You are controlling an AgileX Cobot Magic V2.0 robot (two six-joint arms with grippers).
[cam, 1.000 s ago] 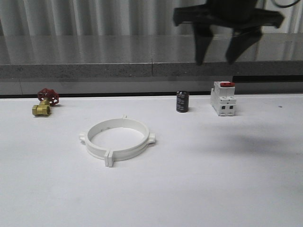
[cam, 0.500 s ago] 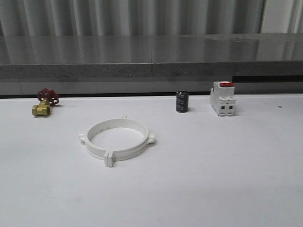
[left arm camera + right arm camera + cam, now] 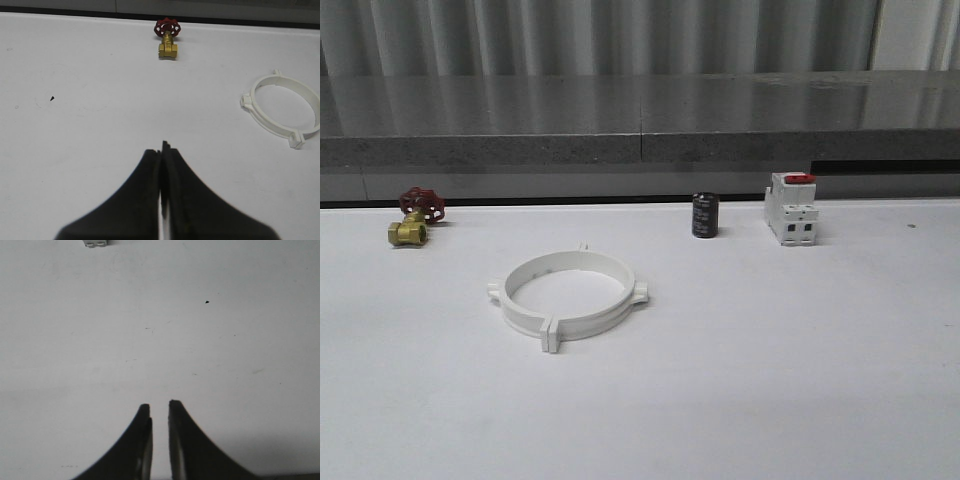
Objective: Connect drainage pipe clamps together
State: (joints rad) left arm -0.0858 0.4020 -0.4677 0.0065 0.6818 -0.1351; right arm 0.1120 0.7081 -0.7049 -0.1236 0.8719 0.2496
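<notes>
The drainage pipe clamps (image 3: pixel 590 322) lie flat on the white table as one closed white ring, left of centre, with small tabs sticking out around the rim. In the left wrist view part of that ring (image 3: pixel 267 125) lies well off to one side of my left gripper (image 3: pixel 162 147). That gripper is shut with its black fingertips pressed together and nothing between them. My right gripper (image 3: pixel 159 407) hovers over bare table with a narrow gap between its fingers and nothing held.
A brass valve with a red handwheel (image 3: pixel 416 215) sits at the back left, also seen in the left wrist view (image 3: pixel 167 37). A small black cylinder (image 3: pixel 705 215) and a white breaker with a red top (image 3: pixel 792 208) stand at the back right. A grey ledge runs behind the table.
Earlier a dark gripper hung at the top right of the front view; it has since left that view. The ring and the other objects have not moved.
</notes>
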